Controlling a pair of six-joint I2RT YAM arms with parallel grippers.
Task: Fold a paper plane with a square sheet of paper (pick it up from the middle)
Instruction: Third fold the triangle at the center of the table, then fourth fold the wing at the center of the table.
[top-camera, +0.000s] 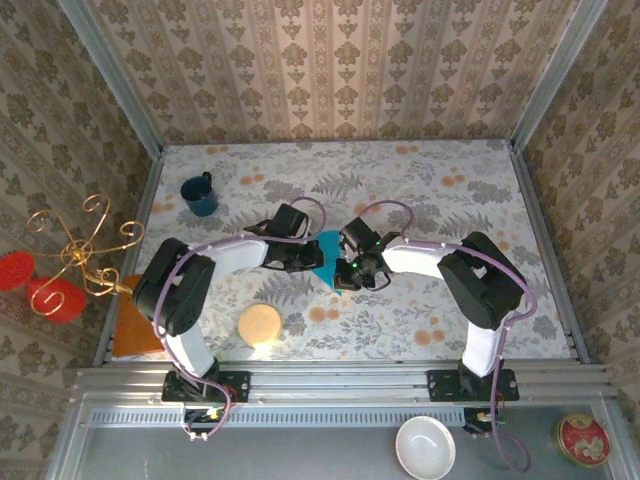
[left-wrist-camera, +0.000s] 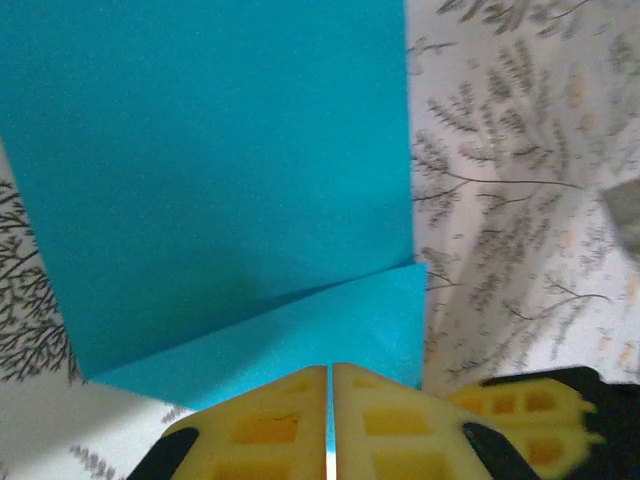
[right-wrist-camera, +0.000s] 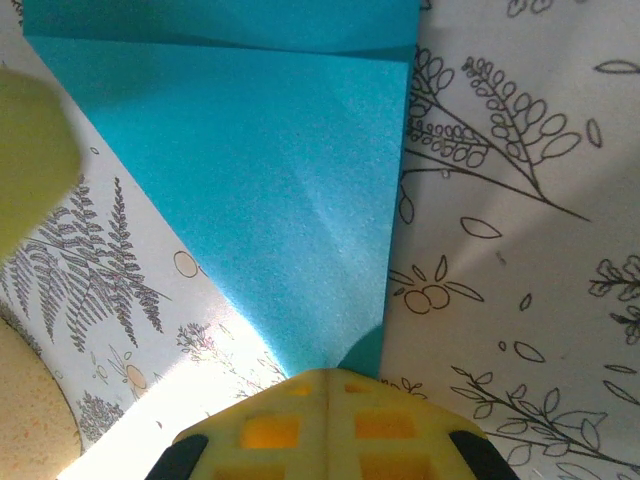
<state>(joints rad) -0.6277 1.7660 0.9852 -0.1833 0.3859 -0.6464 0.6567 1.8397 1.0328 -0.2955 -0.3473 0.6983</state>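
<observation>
Top view: paper sheet (top-camera: 328, 246) mid-frame, betw. my left gripper (top-camera: 306, 262) & right gripper (top-camera: 347, 274). Blue mug (top-camera: 200, 195) upper left, tan disc (top-camera: 260, 325) lower left.
Left wrist: fingers slightly open over sheet's bottom edge.
Right wrist: fingers closed on its pointed corner, bottom centre.

The square sheet of paper (left-wrist-camera: 210, 170) is plain bright turquoise, the fingers (left-wrist-camera: 270, 415) of the left gripper (left-wrist-camera: 331, 375) are yellow, the table (top-camera: 420, 190) is white printed with grey ferns and orange blossoms, the mug (top-camera: 200, 195) is dark blue, and the walls (top-camera: 330, 70) wear beige damask.
</observation>
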